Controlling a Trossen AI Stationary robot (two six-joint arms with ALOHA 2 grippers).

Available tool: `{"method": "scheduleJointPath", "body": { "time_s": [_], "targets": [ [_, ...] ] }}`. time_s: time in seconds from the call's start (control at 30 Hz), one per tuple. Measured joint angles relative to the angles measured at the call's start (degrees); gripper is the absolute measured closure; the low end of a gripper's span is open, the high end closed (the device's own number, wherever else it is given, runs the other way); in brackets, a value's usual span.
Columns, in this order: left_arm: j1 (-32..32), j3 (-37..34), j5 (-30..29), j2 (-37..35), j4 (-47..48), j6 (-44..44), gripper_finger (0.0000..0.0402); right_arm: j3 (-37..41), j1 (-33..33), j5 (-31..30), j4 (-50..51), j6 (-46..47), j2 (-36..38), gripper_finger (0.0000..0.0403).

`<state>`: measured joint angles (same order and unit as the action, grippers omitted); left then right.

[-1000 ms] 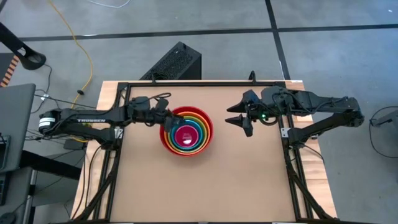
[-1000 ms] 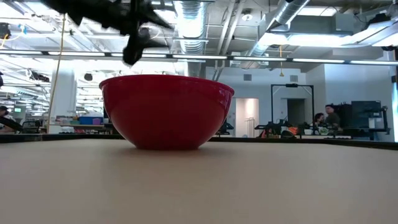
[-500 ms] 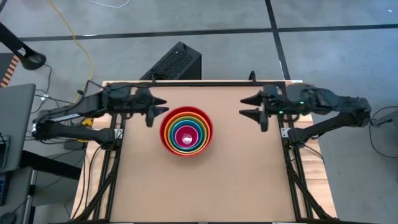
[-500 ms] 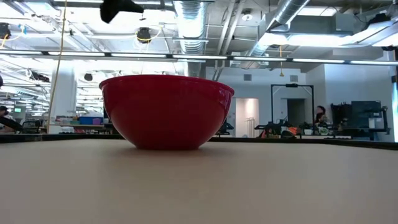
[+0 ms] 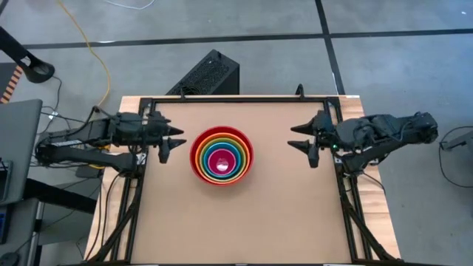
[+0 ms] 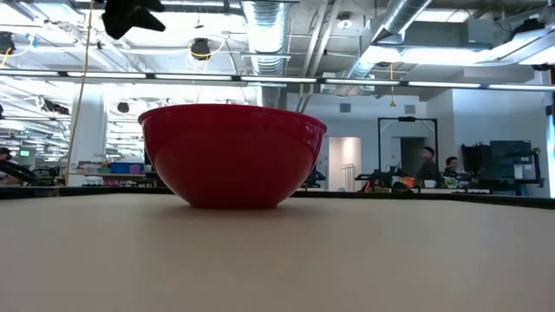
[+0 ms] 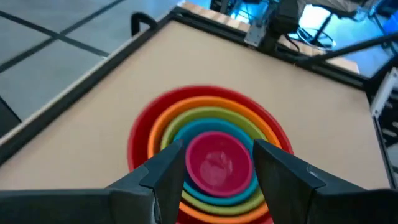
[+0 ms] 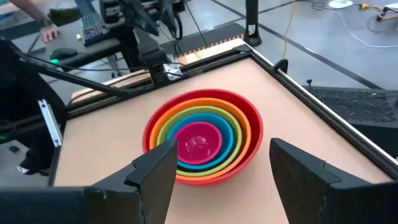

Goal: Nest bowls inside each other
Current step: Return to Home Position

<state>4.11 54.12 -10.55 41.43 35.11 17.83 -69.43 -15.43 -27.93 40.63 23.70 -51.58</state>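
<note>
Nesting looks done: pink bowl (image 5: 221, 162) innermost, stack (image 5: 198, 157) between left gripper (image 5: 172, 141) and right gripper (image 5: 298, 137), both spread and empty. Homing step: the arms just need to fold back.

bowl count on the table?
5, all in one nest in the middle of the table: red bowl outermost, pink bowl innermost, three more ringed between. Nothing looks hidden from above.
</note>
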Motion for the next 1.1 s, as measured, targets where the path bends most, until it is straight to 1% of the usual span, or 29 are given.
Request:
{"method": "scheduleJointPath", "body": {
  "time_s": [0.23, 0.47, 0.6, 0.73, 0.9, 1.0, 1.1],
  "targets": [
    [-2.9, -6.1, -3.0, -6.5, -1.7, 0.2, 0.0225, 6.4, -0.6, -1.8, -3.8, 0.9, 3.3, 0.0143],
    [-3.3, -13.1, -3.8, -15.9, -1.4, 2.8, 0.0225, 15.4, -0.6, -2.7, -10.8, 2.0, 8.8, 0.0143],
    [-3.3, -15.8, -4.4, -19.6, -1.5, 2.9, 0.0225, 20.2, -0.6, -2.7, -13.7, 3.2, 11.5, 0.0143],
    [-3.3, -16.1, -4.8, -20.7, -0.7, 2.8, 0.0225, 23.4, -0.6, -2.8, -14.4, 3.3, 13.4, 0.0143],
    [-3.3, -16.1, -6.0, -20.9, 1.5, 1.8, 0.0225, 27.8, -0.6, -5.3, -13.9, 2.8, 16.8, 0.0143],
    [-3.3, -16.1, -7.7, -20.9, 3.2, 1.7, 0.0225, 30.9, -0.6, -6.5, -13.8, 2.4, 19.9, 0.0143],
    [-3.3, -16.1, -8.3, -20.9, 4.0, 1.7, 0.0225, 33.7, -0.6, -6.6, -14.1, 2.3, 23.2, 0.0143]
  ]
}}
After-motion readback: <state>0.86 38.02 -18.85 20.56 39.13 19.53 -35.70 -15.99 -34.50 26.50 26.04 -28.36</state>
